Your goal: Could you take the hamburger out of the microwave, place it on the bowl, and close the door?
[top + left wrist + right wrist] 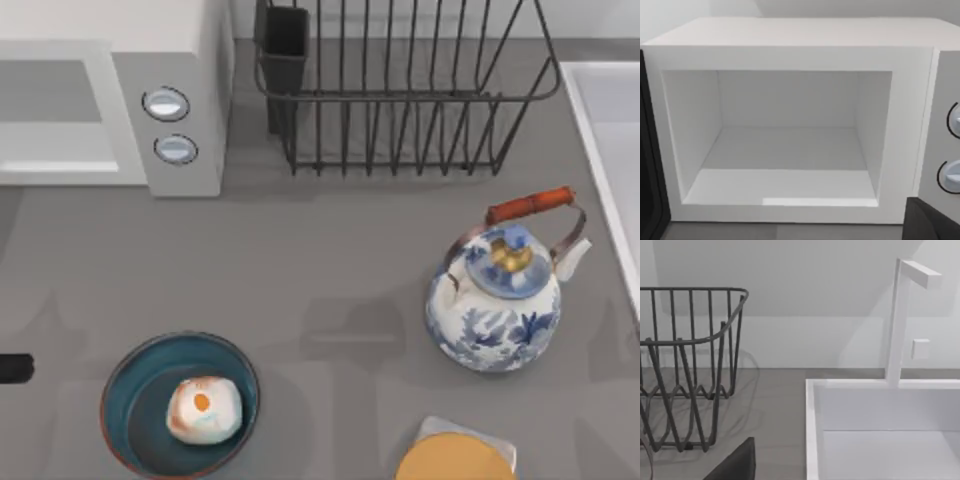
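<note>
Two of the three jobs looked done, as far as I could judge. I could not tell whether my left fingers were spread or pressed together; just a dark bit of the left arm (14, 368) poked in at the left edge of the bench (330, 260), near the bowl (128, 375). The right fingers' state could not be told either. The hamburger (203, 409) sat inside the bowl, touching nothing else. The microwave (790, 55) was empty inside, and its door (649, 165) was swung open at the side, so closing it was the job left. Farther out stood a wire rack (400, 90), a blue-and-white kettle (495, 310) and a yellow disc on a grey square (455, 460), all well apart from the door. Nothing seemed to block its swing.
</note>
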